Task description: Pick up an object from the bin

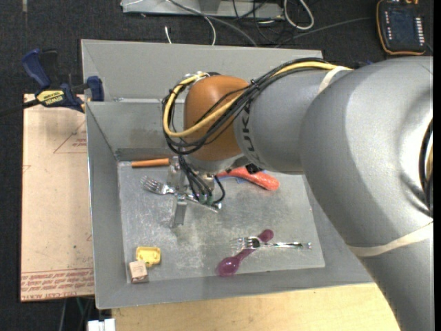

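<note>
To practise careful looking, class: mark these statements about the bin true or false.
The purple spoon lies near the bin's front edge. True.
A fork lies beside that spoon. True.
The yellow block sits at the back right. False: front left, beside a small tan cube.
The pen is blue. False: it is orange.
The gripper hangs over the spoon. False: it is farther back and left, by a second fork.
</note>
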`<action>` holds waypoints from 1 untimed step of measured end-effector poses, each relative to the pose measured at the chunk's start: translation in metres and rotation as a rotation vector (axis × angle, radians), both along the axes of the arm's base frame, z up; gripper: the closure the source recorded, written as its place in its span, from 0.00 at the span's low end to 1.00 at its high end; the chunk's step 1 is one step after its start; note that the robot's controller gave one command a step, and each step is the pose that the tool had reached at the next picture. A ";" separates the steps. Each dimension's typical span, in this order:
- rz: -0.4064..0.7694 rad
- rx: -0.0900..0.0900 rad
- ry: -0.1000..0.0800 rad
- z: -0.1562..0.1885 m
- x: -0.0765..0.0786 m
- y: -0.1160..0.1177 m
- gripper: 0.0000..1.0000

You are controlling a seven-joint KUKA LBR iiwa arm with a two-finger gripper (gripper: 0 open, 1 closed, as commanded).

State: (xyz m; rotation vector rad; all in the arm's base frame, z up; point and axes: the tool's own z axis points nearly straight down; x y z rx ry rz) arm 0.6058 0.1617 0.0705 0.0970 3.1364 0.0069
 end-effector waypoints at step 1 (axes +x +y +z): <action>-0.204 0.009 -0.010 0.000 -0.010 -0.006 0.00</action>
